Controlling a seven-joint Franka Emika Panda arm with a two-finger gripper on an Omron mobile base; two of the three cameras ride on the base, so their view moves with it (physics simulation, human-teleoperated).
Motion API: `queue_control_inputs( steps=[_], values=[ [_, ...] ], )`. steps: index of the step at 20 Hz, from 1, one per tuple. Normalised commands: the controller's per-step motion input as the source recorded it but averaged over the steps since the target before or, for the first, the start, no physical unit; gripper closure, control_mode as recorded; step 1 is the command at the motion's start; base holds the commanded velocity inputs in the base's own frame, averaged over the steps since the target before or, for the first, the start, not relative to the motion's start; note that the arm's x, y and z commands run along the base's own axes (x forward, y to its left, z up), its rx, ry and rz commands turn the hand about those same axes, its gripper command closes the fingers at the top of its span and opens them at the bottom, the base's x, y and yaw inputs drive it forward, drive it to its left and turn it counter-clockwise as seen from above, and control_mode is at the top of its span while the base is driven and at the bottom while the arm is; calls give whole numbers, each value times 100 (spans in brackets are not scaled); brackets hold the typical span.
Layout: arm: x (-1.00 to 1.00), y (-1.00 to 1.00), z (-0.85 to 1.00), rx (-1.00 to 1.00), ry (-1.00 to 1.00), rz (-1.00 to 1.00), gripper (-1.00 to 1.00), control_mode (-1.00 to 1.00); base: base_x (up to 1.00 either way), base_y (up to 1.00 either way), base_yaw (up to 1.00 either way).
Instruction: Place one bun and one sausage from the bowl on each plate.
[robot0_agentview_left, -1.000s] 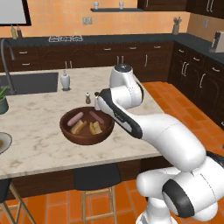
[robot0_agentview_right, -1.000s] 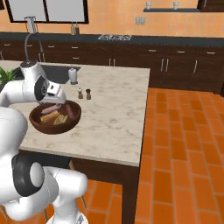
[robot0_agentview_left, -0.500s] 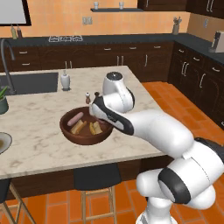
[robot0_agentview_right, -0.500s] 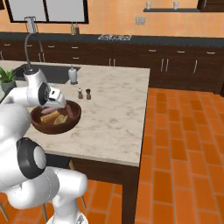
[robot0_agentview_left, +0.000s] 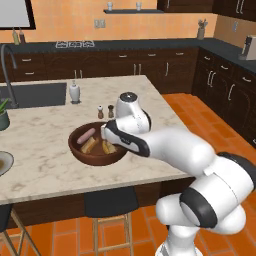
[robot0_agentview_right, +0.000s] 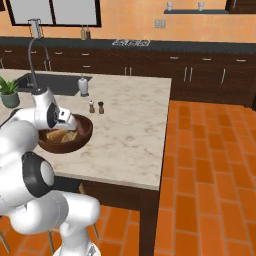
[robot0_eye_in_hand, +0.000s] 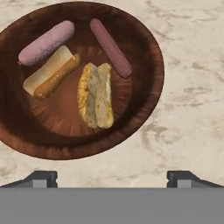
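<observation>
Bowl (robot0_eye_in_hand: 144, 100) on the marble bench (robot0_eye_in_hand: 197, 87), just ahead of the spread, empty jaws (robot0_eye_in_hand: 111, 178), holds two sausages (robot0_eye_in_hand: 110, 47) and two buns (robot0_eye_in_hand: 95, 95), so by the look of it no plate is filled.

White arm (robot0_agentview_left: 170, 147) bent low and forward, wrist angled down, fingers (robot0_eye_in_hand: 41, 178) spread wide, holding nothing

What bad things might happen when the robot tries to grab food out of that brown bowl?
The two sausages and two buns lie close together in the bowl, so the open end effector might pinch two at once. One bun leans on a sausage and could shift. A finger might also bump the thick rim.
</observation>
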Motion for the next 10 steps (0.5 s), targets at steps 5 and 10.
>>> queue_control_inputs(
  steps=[5, 10],
  values=[
    [41, 16, -42, 2, 0, 0, -100, -100, 0, 0, 0],
    [52, 13, -18, 1, 2, 0, -100, -100, 0, 0, 0]
  ],
)
